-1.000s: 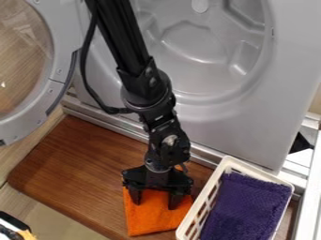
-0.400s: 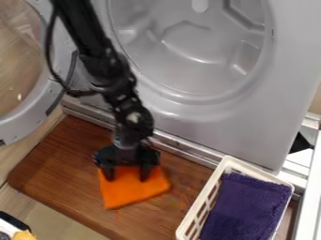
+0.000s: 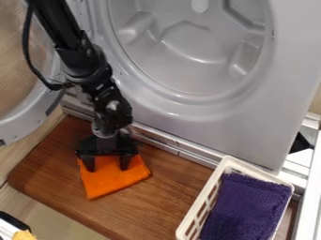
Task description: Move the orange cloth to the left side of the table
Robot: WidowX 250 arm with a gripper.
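Orange fabric cloth (image 3: 108,182): on your brown wooden tabletop (image 3: 153,206).
Black two-finger claw (image 3: 107,168): fingers apart, touching cloth; whether gripping, you can't tell.

Matt orange cloth (image 3: 111,178) lies on smooth wooden table (image 3: 153,205).

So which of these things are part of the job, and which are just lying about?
Part of the job:
- orange cloth
- black gripper, down at the cloth
- wooden tabletop under it

Just there:
- pale basket
- purple cloth inside it
- grey machine with its round door open
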